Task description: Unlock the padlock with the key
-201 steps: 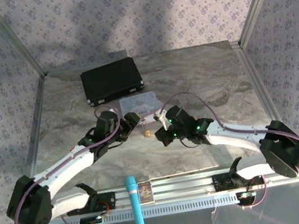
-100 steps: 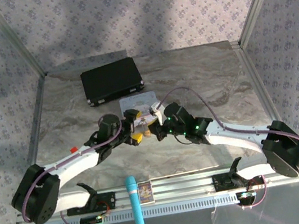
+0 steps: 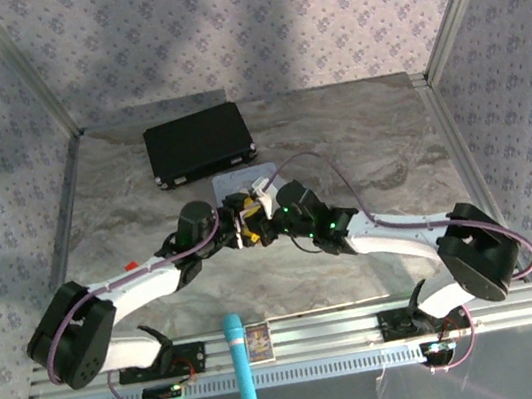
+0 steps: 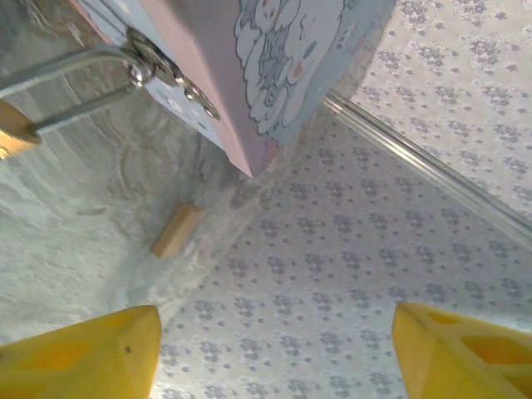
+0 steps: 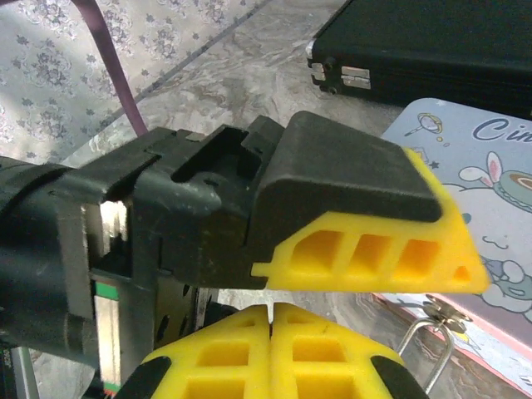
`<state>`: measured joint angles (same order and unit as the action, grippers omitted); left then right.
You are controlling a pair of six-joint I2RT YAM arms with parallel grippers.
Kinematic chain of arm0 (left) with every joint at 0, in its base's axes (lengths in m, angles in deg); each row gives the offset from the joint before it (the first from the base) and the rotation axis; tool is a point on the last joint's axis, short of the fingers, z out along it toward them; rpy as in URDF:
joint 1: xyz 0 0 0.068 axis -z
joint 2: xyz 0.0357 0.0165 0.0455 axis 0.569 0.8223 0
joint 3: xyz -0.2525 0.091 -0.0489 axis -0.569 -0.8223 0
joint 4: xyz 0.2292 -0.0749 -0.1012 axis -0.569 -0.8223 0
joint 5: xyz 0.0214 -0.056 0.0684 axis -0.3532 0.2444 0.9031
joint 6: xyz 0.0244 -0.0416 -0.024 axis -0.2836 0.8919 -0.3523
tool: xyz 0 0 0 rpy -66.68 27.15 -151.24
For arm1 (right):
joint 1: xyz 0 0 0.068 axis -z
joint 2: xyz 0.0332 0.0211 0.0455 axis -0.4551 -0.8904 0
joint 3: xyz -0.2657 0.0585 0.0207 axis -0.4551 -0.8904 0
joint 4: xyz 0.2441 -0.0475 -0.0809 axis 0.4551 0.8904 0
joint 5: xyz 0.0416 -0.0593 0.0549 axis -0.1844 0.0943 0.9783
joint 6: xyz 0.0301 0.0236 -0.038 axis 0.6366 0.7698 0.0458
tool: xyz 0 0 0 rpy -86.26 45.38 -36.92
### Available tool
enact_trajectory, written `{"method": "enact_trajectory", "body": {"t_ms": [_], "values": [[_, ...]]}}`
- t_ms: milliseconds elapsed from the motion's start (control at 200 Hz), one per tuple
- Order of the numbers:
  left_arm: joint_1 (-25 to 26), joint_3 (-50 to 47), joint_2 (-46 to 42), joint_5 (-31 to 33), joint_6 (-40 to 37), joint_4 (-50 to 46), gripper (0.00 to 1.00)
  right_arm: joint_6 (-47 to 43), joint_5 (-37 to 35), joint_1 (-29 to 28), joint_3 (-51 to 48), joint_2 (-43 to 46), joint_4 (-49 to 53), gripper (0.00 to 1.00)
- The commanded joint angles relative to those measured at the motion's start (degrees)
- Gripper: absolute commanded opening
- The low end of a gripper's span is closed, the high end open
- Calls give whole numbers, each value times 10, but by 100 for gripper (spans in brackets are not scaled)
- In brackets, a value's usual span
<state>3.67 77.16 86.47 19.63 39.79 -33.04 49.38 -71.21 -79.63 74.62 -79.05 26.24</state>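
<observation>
Since both arms have converged at the tin [image 5: 465, 166], left gripper [image 4: 274, 349] is spread facing the padlock [image 4: 12, 137]; right gripper [image 5: 272, 332] is pressed together, its hold on the key uncertain; handover from right to left likely next.

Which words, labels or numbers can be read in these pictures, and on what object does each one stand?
"Cin": cursive letters on the lid of the pastel tin, the rest cut off at the picture edge.
Small card on the front rail: print too small to read.
No other text is legible.

Padlock [image 4: 12, 135] body, seemingly mostly past left edge
</observation>
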Motion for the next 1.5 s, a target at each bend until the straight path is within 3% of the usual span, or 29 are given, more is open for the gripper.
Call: {"method": "enact_trajectory", "body": {"t_ms": [0, 725, 855, 905, 1000, 1039, 1364, 1494], "values": [[-5, -10, -9, -4, 4, 6, 66, 15, 5, -4, 13, -5, -32, 3], [-38, -26, -54, 9, -35, -93, 23, 24, -18, 5, -17, 20, -19, 3], [-41, -26, -55, 11, -39, -91, 20, 28, -9, 10, -21, 19, -23, 3], [-42, -26, -55, 12, -39, -88, 27, 29, -8, 10, -23, 19, -27, 3], [-42, -26, -57, 12, -37, -83, 67, 32, -6, 10, -26, 18, -37, 3], [-42, -26, -59, 12, -34, -81, 75, 33, -5, 9, -26, 16, -42, 3], [-41, -20, -49, 2, -10, -33, 82, 45, -2, -14, 10, -37, -81, 3], [-42, -23, -55, 7, -7, -27, 76, 49, 2, -19, 19, -55, -90, 3]]}}
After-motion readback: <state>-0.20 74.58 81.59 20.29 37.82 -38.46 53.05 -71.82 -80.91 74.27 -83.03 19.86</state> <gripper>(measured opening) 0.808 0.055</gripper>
